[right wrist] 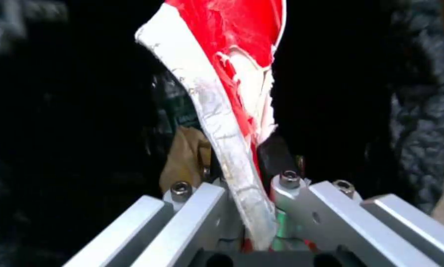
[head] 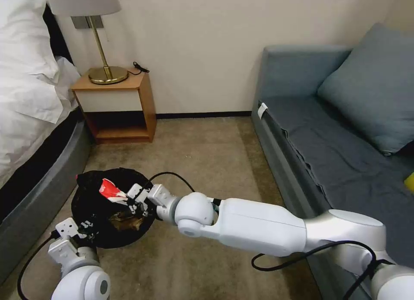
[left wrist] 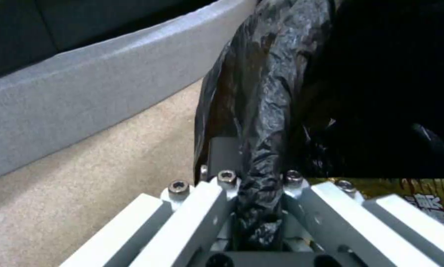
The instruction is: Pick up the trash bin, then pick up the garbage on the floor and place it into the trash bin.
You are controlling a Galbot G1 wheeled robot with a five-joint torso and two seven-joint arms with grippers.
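Left gripper (head: pixel 88 228) clamped on the bin (head: pixel 92 205) rim; black liner bunched between its fingers (left wrist: pixel 217 202). Bin sits on carpet (head: pixel 207 162) beside the bed base (left wrist: pixel 83 92).

Right gripper (head: pixel 129 198) over the bin's opening, pinching the red-and-white packet (head: pixel 110 189), which sticks out past the fingertips above the liner. Below the right gripper, inside the bin: brown paper bag (right wrist: pixel 185 159), gold wrapper (left wrist: pixel 429 196).

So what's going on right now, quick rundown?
Left gripper shut on the trash bin rim. Right gripper shut on the red-and-white packet, over the bin's opening. Brown paper bag already inside. Nothing in the way.
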